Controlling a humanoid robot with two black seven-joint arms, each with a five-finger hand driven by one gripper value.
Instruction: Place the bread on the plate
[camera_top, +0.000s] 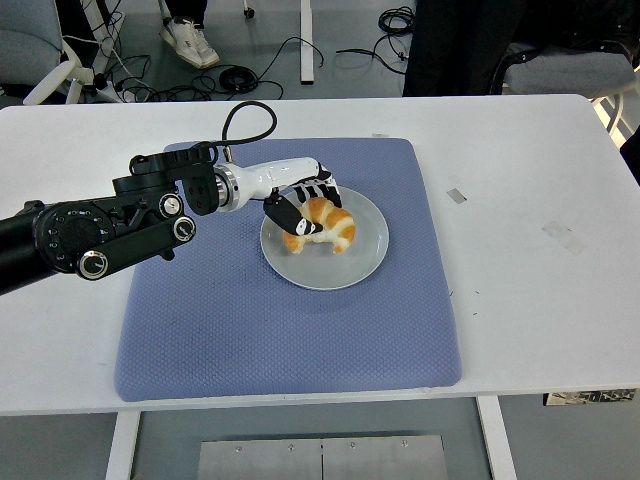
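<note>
Your left arm comes in from the left edge over the white surface (520, 300) and the blue mat (250, 330), well back from the near edge. You have open mat in front of the arm and bare surface to the right of the mat. The left robot hand (300, 207) is opening around the bread (322, 224), a croissant, fingers over its left side. The bread sits low over the plate (350, 268), in the plate's upper left part; whether it touches cannot be told. The plate holds nothing else.
</note>
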